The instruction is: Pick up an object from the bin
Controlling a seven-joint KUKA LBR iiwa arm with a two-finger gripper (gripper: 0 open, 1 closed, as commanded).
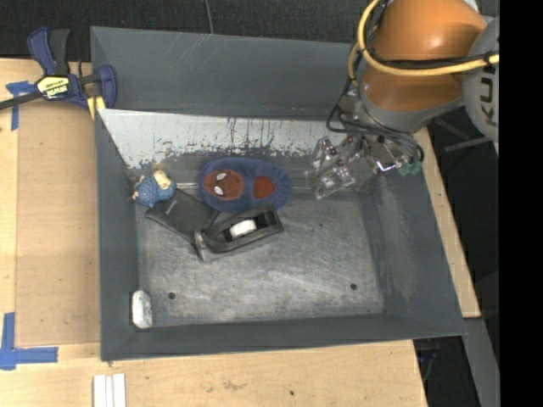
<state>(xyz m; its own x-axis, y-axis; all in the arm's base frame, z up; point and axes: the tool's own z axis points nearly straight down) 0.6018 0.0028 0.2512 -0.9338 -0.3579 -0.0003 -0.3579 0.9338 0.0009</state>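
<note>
My gripper [333, 179] hangs over the bin's back right part, below the orange-covered wrist, with its metal fingers pointing down and left. Nothing shows between the fingers. Just left of it lies a blue oval slipper [244, 185] with a red spider face and a red patch on it. In front of the slipper a black tape dispenser [239, 231] with a white roll lies on its side. A small blue and yellow figure [153, 189] rests at the far left by the back wall.
A flat black piece [178, 216] lies under the dispenser's left end. A small whitish object [141, 309] sits in the front left corner. The bin's floor in front and to the right is bare metal.
</note>
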